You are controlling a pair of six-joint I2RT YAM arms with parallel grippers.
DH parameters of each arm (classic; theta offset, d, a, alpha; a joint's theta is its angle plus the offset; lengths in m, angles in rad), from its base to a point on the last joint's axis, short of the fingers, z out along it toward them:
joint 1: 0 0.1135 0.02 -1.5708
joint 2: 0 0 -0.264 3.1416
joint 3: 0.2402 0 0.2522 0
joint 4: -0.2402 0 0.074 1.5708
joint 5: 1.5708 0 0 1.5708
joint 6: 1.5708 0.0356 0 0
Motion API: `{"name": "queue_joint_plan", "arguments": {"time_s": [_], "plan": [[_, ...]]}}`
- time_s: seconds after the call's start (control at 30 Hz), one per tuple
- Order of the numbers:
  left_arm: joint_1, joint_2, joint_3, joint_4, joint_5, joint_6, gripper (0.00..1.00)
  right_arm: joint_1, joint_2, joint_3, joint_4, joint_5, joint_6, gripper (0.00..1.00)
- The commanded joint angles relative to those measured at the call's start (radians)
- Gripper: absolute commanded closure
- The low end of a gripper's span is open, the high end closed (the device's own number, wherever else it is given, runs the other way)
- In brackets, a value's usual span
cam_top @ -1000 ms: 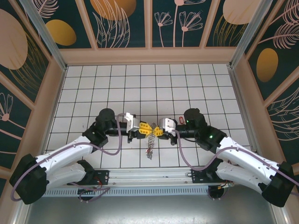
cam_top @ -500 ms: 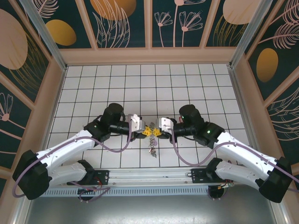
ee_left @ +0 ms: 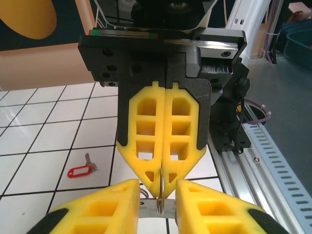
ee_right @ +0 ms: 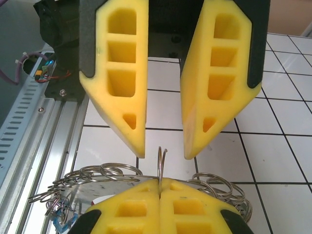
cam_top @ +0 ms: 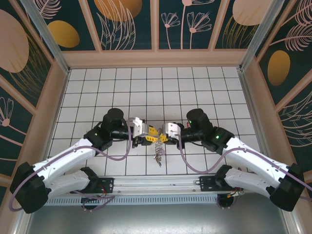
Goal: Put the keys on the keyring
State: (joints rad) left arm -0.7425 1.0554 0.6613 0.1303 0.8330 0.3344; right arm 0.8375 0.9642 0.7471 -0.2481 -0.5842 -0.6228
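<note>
mounting rail (cam_top: 156, 184): running along the near edge of the table, with both arm bases sitting on it.
keyring (ee_right: 109, 171): hanging between the two grippers above the middle of the table, closer to the rail than to the far wall. Its flat grey plate and fringe of small silvery rings are spreading out under the right gripper's fingers. In the top view the bunch is trailing toward the near edge.
blue bit (ee_right: 61, 225): peeking out under the keyring's edge, too small to tell whether it is a key.
wire loop (ee_right: 159, 165): standing upright from the keyring's rim, rising between the two sets of fingertips.
right gripper (ee_left: 161, 184): pointing left, its yellow fingers pressing together and pinching the wire loop.
left gripper (ee_right: 163, 155): pointing right, meeting the right gripper tip to tip. Its fingers are standing apart, with the tips flanking the top of the wire loop and leaving a gap on each side.
red key (ee_left: 78, 171): lying flat on a white tile on the far side of the right gripper, apart from the keyring, with nothing gripping it.
tiled table (cam_top: 146, 92): stretching away in white squares beyond the grippers.
far wall (cam_top: 156, 29): closing off the far side with dark panels painted with plant shapes.
</note>
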Motion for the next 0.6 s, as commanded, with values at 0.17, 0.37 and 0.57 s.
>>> {"name": "queue_joint_plan", "arguments": {"time_s": [0.17, 0.37, 0.57], "plan": [[-0.004, 0.054, 0.040, -0.034, 0.040, 0.019, 0.76, 0.000, 0.000, 0.034, 0.030, -0.037, -0.005, 1.00], [-0.004, 0.071, 0.063, -0.075, 0.029, 0.045, 0.95, 0.000, 0.003, 0.035, 0.033, -0.035, -0.003, 1.00], [-0.004, 0.037, -0.002, 0.088, 0.039, -0.038, 1.00, -0.015, -0.017, -0.002, 0.099, -0.099, 0.040, 0.92]]}}
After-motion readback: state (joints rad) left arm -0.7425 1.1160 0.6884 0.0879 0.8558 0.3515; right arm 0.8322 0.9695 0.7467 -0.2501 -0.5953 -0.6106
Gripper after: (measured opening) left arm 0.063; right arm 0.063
